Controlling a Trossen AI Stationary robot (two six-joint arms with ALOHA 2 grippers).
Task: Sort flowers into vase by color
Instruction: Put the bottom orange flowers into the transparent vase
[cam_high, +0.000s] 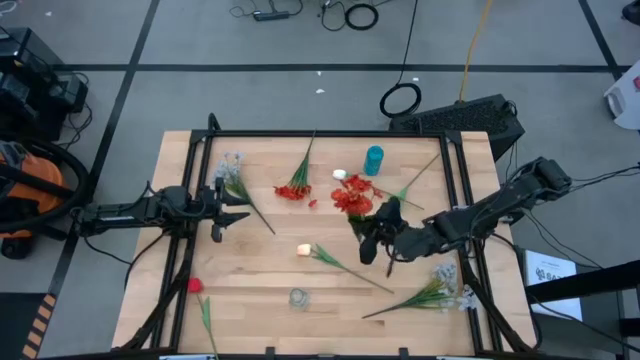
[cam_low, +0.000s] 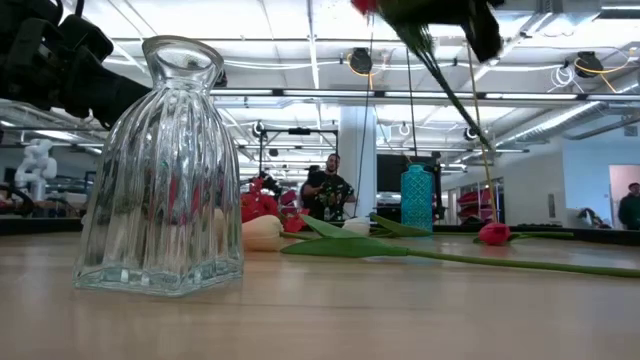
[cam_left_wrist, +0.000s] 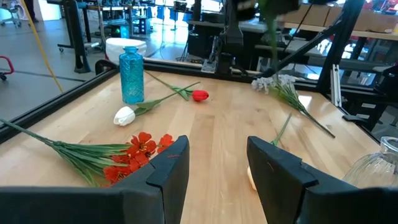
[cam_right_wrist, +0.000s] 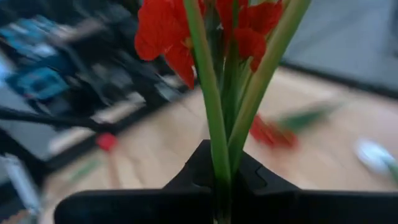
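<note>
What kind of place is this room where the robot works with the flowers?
Probably a robotics lab or workshop. The wooden table stands on a bare floor with loose cables, an orange vacuum sits beside it, and the low view shows a wide hall with ceiling lights.

One red blossom cluster (cam_high: 352, 198) is lifted off the bench, its green stalks pinched in the right claw (cam_right_wrist: 219, 163) near centre. Lying flat on the bench: a second red cluster (cam_high: 293, 189) far centre, a cream tulip bud (cam_high: 306, 250) at centre, and a white tulip (cam_high: 340, 174) beside the blue vase (cam_high: 373, 160). Pale sprays (cam_high: 233, 172) lie far left and others (cam_high: 445, 290) near right, with a red rosebud (cam_high: 195, 286) near left and the clear vase (cam_high: 298, 298) upright at near centre.
</note>
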